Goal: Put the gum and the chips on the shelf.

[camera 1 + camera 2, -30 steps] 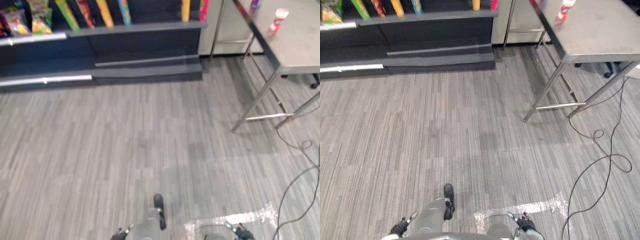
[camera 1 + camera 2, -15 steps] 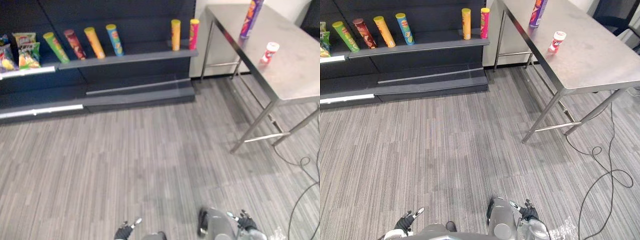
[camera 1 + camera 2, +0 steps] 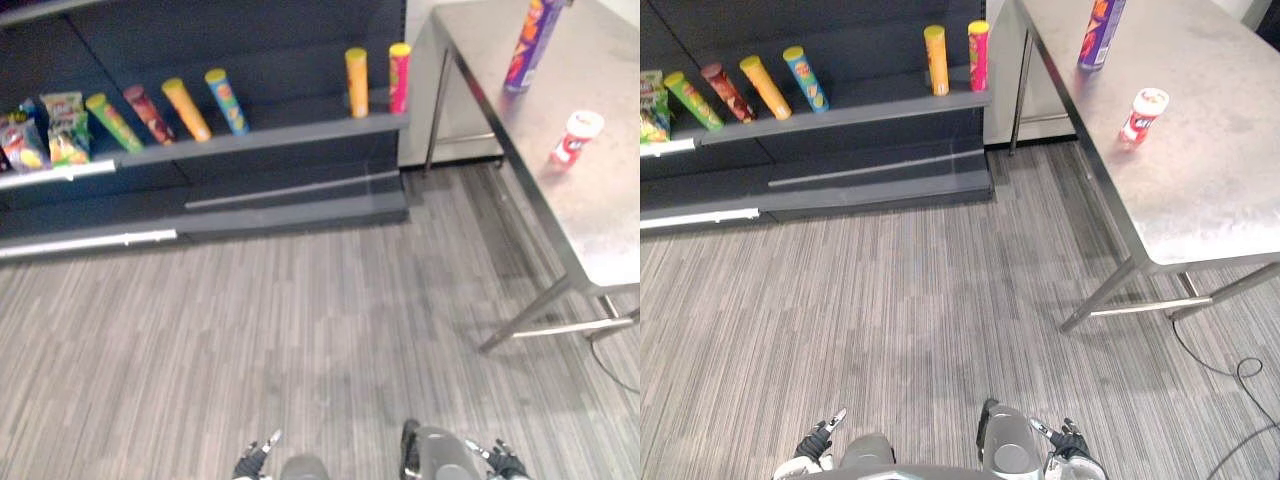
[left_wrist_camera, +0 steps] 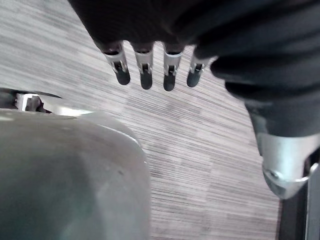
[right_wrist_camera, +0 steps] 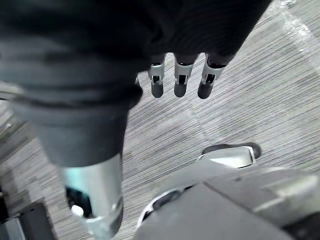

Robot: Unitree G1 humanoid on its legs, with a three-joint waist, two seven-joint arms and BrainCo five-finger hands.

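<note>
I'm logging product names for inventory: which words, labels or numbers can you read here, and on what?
Nothing is readable.
Purple tube on the table: print too blurred.
Small red-and-white tub beside it: print too small.
Row of tubes on the shelf: prints too small.
Snack bags: print too blurred.
White edge strip: no legible marks.

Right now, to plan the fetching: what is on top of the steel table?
A tall purple can and a small red-and-white tub stand apart on the steel table. Nothing covers them; the table's right side runs out of view.
</note>
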